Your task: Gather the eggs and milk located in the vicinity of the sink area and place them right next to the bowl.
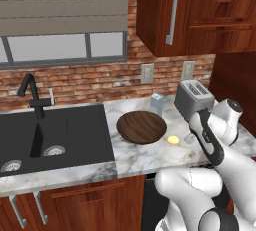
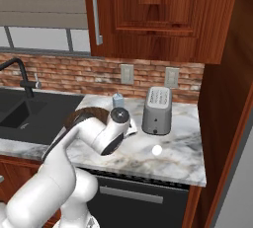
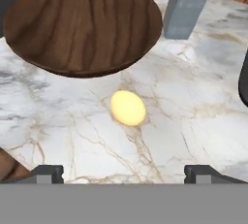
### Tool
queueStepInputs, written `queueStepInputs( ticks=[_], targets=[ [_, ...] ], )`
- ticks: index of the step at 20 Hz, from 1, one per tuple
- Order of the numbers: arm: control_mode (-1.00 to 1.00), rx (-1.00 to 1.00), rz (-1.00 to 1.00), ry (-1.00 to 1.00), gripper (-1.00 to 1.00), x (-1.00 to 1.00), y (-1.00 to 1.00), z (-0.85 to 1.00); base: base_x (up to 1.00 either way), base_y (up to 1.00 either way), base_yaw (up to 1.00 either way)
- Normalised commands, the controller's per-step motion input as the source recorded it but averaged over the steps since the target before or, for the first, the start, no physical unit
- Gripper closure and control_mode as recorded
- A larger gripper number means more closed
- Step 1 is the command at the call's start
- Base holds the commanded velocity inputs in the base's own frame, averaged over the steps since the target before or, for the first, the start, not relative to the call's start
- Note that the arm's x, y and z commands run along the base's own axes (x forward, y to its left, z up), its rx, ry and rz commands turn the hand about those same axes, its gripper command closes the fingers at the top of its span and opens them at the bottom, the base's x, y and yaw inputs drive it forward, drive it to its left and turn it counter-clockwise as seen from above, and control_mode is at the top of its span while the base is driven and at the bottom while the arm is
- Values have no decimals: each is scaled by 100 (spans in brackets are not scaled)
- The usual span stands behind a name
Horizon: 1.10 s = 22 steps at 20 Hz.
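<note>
Gripper is seen spread wide, empty, above the egg on marble counter, just beside wooden bowl. Egg is judged light, smooth, fragile, roll-prone; best pinched gently across its short axis.

- The egg: small, smooth, pale yellow oval, lying on its side on the marble worktop, just beside the bowl's front right rim, not touching it.
- The milk: small pale blue-grey carton, upright near the worktop's back edge, just behind the bowl's right side.
- The bowl: wide, shallow, dark brown wood, upright on the worktop just right of the sink.
- The sink: matte black basin with two round metal drains and a black curved tap at the back.
</note>
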Motion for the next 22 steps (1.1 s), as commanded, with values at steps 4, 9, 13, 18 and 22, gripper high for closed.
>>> queueStepInputs(
  ticks=[4,9,13,18,22],
  targets=[
    [-100,10,-22,-2,-100,-19,-23,29,0,0,0],
    [-100,7,-20,0,-100,-6,-29,16,0,0,0],
    [-100,3,-11,0,-100,0,-41,4,0,0,0],
    [-100,0,-6,0,-100,0,-45,0,0,0,0],
    [-100,0,-3,0,-100,0,-41,0,0,0,0]
  ],
)
